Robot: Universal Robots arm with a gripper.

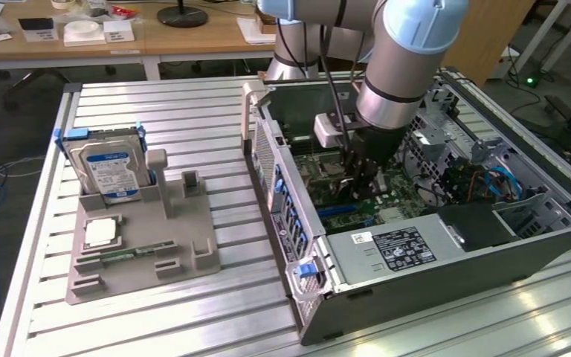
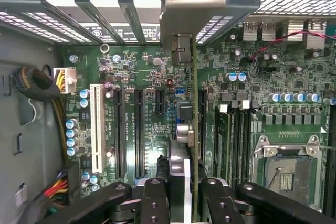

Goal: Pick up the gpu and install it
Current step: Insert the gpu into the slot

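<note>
My gripper (image 1: 362,178) reaches down inside the open computer case (image 1: 296,223), over the green motherboard (image 1: 340,212). It is shut on the gpu (image 1: 355,167), which stands on edge between the fingers. In the wrist view my gripper (image 2: 184,195) clamps the gpu (image 2: 178,166) from both sides. The card runs away from the camera to its metal end bracket (image 2: 185,9) at the case's rear wall. It hangs over the motherboard's (image 2: 131,66) long black expansion slots (image 2: 202,124). Whether its edge touches a slot I cannot tell.
A grey parts holder (image 1: 191,253) on the slatted table carries a hard drive (image 1: 107,171), a processor (image 1: 102,232) and a memory stick (image 1: 127,253). Inside the case are the power supply (image 1: 395,249), drive cages and cables (image 1: 484,182). The processor socket (image 2: 286,171) lies beside the slots.
</note>
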